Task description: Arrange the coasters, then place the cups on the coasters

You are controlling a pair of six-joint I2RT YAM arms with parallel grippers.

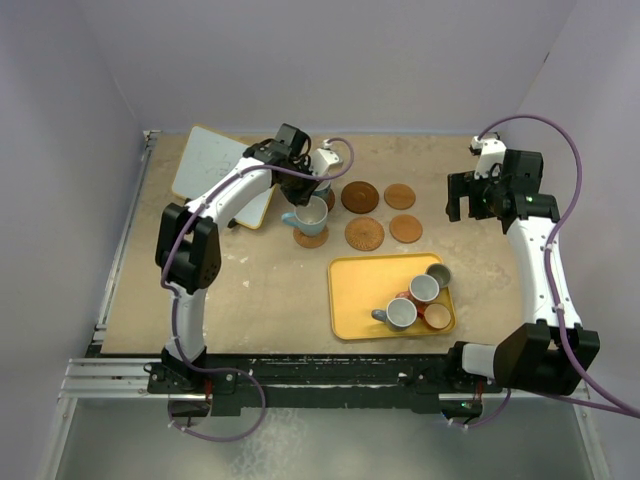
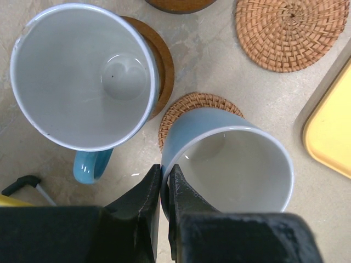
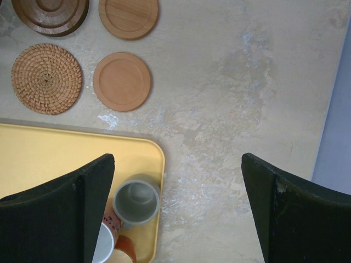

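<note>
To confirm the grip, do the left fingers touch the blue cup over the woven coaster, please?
Touching: the left wrist view shows both fingers pinching the rim of the blue cup.

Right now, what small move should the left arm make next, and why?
Probably open the left jaws and let go: they pinch the rim of the light blue cup, which seems to sit on the woven coaster, so the placing looks done.

The light blue cups (image 2: 197, 126) have white insides. One woven coaster (image 3: 46, 78) is orange-brown basketwork; the smooth coaster (image 3: 122, 81) is plain tan. The tray (image 1: 360, 295) is yellow, the tabletop (image 1: 250, 290) mottled beige.
</note>
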